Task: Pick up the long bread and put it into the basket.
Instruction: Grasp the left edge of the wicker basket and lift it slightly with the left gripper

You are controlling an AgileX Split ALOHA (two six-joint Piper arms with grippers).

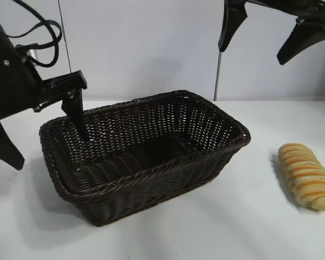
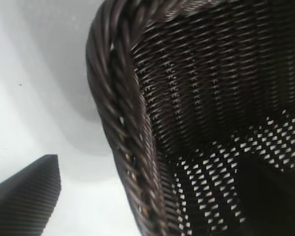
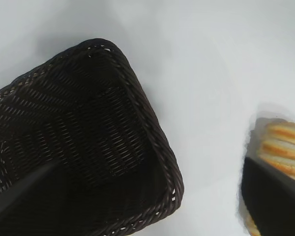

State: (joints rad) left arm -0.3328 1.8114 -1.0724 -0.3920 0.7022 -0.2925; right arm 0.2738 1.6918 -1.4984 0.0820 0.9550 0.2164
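Broadly, a white table (image 1: 249, 227) fills the lower part of the exterior view, and on it the basket (image 1: 151, 187) sits centre-left, large, dark and empty, turned at an angle to the table edge. Next in size are my two arms. My left gripper (image 1: 40, 135) is at the left of the frame, jaws spread wide and holding nothing, straddling the basket's left end wall: one finger hangs inside the wall, the other outside over the table. My right gripper (image 1: 265, 38) hangs high at the upper right, also spread wide and empty. Smallest is the long bread (image 1: 307, 175), lying on the table at the right of the frame, well apart from the basket, its long axis running from upper left to lower right. It lies almost straight below my right gripper and far from my left, with the whole basket between, so I judge the right arm the nearer one for the pick, closing across the loaf's narrow width. Bare table surrounds the bread, so a descent looks unobstructed, though the frame's right edge is close.
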